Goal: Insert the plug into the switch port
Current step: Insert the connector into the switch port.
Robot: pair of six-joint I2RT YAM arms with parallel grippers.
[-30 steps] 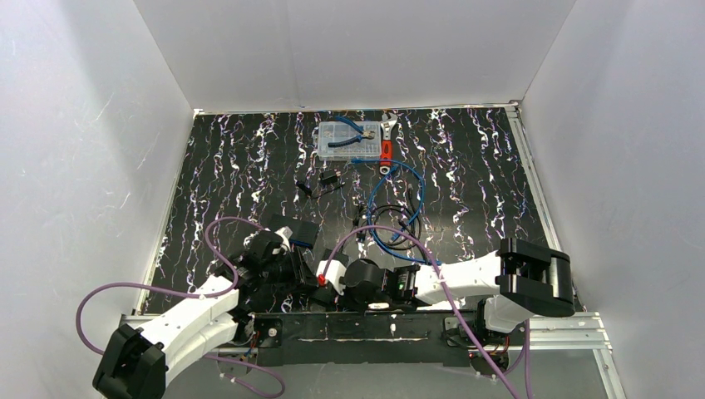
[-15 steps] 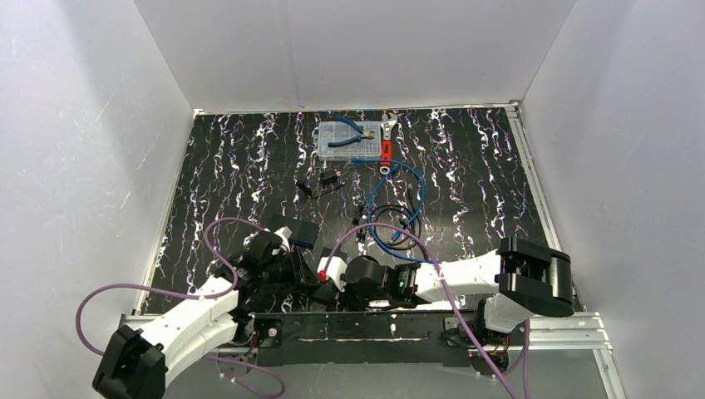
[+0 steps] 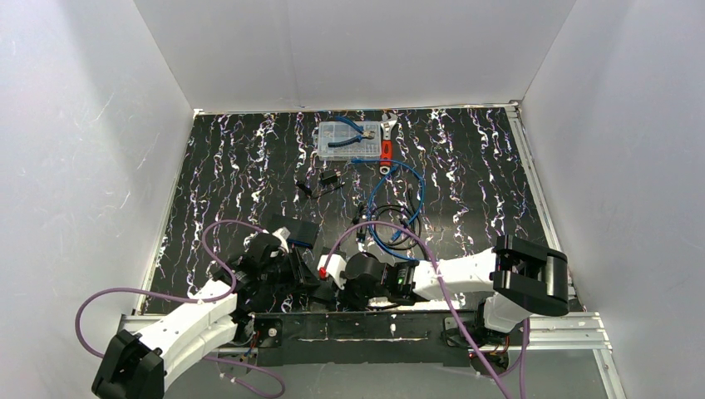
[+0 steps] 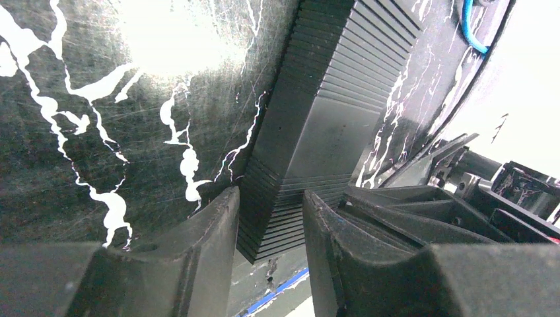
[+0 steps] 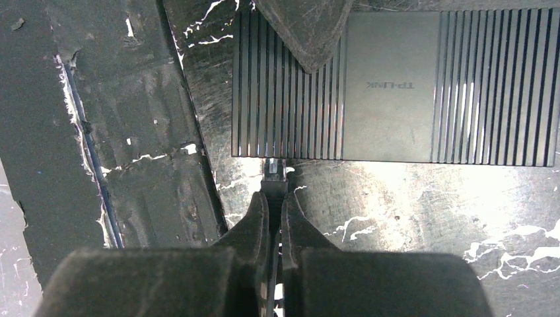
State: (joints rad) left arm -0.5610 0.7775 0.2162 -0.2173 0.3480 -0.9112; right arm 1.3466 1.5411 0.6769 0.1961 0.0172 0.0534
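The switch (image 5: 389,86) is a flat ribbed black box marked TP-LINK, lying near the table's front edge. My right gripper (image 5: 275,201) is shut on the plug (image 5: 275,170), whose tip touches the box's near edge; the port itself is hidden behind it. In the left wrist view my left gripper (image 4: 271,198) is shut on a corner of the switch (image 4: 330,125). One left fingertip (image 5: 300,26) lies on the box top. From above, the left gripper (image 3: 304,276) and right gripper (image 3: 327,281) meet nose to nose and cover most of the switch.
A clear parts box (image 3: 347,140) with blue pliers stands at the back, a red-handled wrench (image 3: 386,151) beside it. Coiled blue cable (image 3: 399,195) and black cable (image 3: 391,231) lie mid-table. The black front rail (image 5: 86,165) runs close to the plug.
The right arm has eased slightly left, towards the switch, carrying the plug. The left arm holds nearly still.
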